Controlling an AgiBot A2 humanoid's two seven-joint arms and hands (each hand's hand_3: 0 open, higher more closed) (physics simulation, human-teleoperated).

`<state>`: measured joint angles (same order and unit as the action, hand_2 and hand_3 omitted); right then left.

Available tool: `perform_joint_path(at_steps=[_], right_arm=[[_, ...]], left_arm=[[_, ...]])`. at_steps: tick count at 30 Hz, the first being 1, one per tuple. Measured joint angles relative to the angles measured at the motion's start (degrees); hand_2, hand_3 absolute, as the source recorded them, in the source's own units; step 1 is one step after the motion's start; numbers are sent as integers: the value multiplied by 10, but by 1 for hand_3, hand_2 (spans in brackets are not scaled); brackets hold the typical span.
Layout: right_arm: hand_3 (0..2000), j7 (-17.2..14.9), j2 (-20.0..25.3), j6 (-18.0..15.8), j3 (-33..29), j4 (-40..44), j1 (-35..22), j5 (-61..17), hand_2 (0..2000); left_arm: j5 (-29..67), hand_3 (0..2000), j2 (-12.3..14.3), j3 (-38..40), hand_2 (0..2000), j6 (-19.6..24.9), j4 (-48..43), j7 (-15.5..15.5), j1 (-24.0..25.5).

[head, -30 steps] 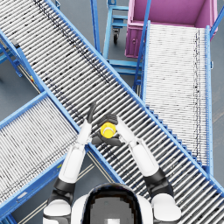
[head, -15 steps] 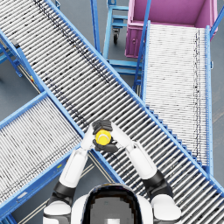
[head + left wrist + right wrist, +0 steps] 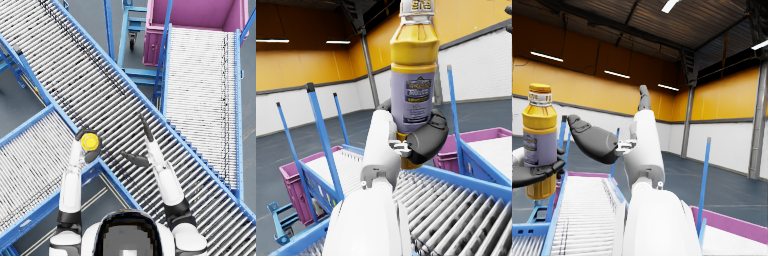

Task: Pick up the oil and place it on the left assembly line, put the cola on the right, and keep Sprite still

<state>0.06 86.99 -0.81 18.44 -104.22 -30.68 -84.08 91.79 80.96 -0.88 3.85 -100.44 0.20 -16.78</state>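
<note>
The oil bottle [image 3: 90,142] has a yellow cap and a purple label. My left hand [image 3: 91,153] grips it upright over the blue edge between the middle conveyor [image 3: 100,95] and the left assembly line [image 3: 30,170]. The left wrist view shows the oil bottle [image 3: 413,85] close up, with my left hand [image 3: 426,140] wrapped around its lower body. My right hand [image 3: 142,147] hovers open over the middle conveyor, fingers spread and holding nothing. In the right wrist view my right hand [image 3: 602,140] stands apart from the oil bottle [image 3: 540,145]. No cola or Sprite is in view.
The right assembly line [image 3: 200,95] runs up to a magenta bin [image 3: 195,15] at the far end. Blue frame rails [image 3: 112,30] and grey floor lie between the conveyors. The left wrist view shows another magenta bin [image 3: 298,185] beyond the rollers.
My left hand has carried the oil bottle leftward, from the middle conveyor to its left edge. My right hand has let go of the bottle and stayed over the middle conveyor, fingers opened.
</note>
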Motion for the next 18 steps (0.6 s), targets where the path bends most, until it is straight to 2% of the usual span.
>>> perform_joint_path(at_steps=[5,13,14,15,18], right_arm=[[0,-1,-2,7,-28,0,14,0,0],[0,-1,9,8,-25,25,7,0,0],[0,-1,11,8,-25,26,6,0,0],[0,-1,12,8,-26,29,5,0,0],[0,-1,16,8,-25,36,2,0,0]], left_arm=[[0,2000,1,117,2000,12,58,1,9],[0,2000,11,250,2000,11,161,1,36],[0,1673,12,260,639,10,171,1,40],[0,1347,12,272,0,-3,181,0,41],[-1,367,9,313,0,-24,206,-1,36]])
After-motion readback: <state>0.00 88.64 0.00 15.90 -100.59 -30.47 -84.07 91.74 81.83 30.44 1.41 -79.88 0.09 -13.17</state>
